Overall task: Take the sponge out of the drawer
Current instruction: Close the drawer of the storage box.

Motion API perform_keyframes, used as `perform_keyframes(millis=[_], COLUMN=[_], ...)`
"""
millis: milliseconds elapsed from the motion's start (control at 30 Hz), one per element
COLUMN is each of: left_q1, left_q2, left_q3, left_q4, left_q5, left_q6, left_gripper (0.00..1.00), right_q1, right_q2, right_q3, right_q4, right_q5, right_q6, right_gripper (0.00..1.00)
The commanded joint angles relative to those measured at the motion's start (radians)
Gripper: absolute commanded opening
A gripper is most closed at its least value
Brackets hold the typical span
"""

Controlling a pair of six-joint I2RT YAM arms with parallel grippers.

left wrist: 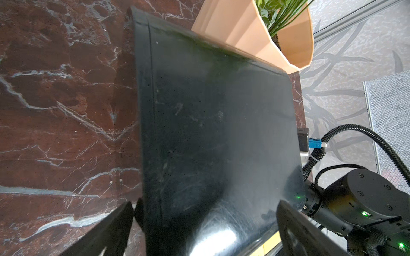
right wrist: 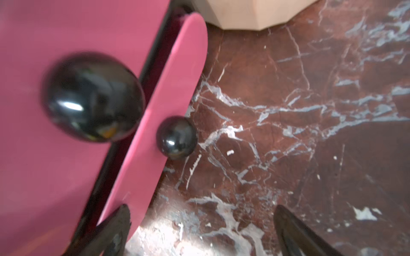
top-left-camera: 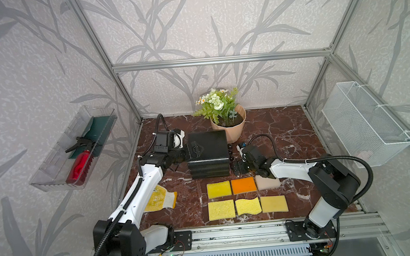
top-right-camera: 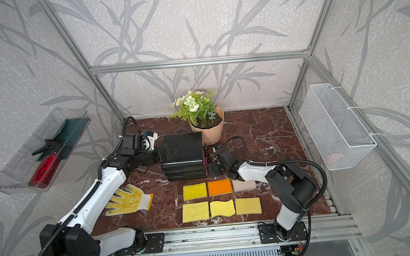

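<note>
My left gripper [top-left-camera: 195, 151] sits at the left side of the black drawer unit [top-left-camera: 208, 153] mid-table, jaws spread wide, pinching nothing. My right gripper [top-left-camera: 237, 168] hangs by the unit's near right corner, likewise spread and empty, close to the black knobs [right wrist: 93, 97] on the pink drawer fronts [right wrist: 55, 177]. Any sponge inside is hidden from me. Six sponges [top-left-camera: 244, 185] lie in two rows nearer me.

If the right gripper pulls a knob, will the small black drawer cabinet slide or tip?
It would likely slide: the drawer cabinet stands free on the smooth marble tabletop. Tipping seems unlikely, since it looks broad. The open left gripper at its side might brace it.
</note>
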Motion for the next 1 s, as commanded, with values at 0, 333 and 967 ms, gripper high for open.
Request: perform_keyframes(millis=[0,333,967], left_q1=[-0.010,-0.030,-0.195], left_q2=[0.011,0.028,0.049], left_q3=[-0.010,-0.030,-0.063], left_q4=[0.032,0.092,0.197], left_q5=[0.070,0.144,0.018], left_q6=[-0.003,-0.028,-0.127], left_gripper=[0.99,0.99,0.99], right_q1=[0.013,0.030,-0.135], right_q2=[0.016,-0.010,-0.244], right_q3=[-0.002,-0.013,-0.113], right_q4=[0.078,0.080,-0.047], right_q5=[-0.003,0.020,0.144], right_q6=[0.023,0.017,0.009], right_gripper=[0.99,0.99,0.99])
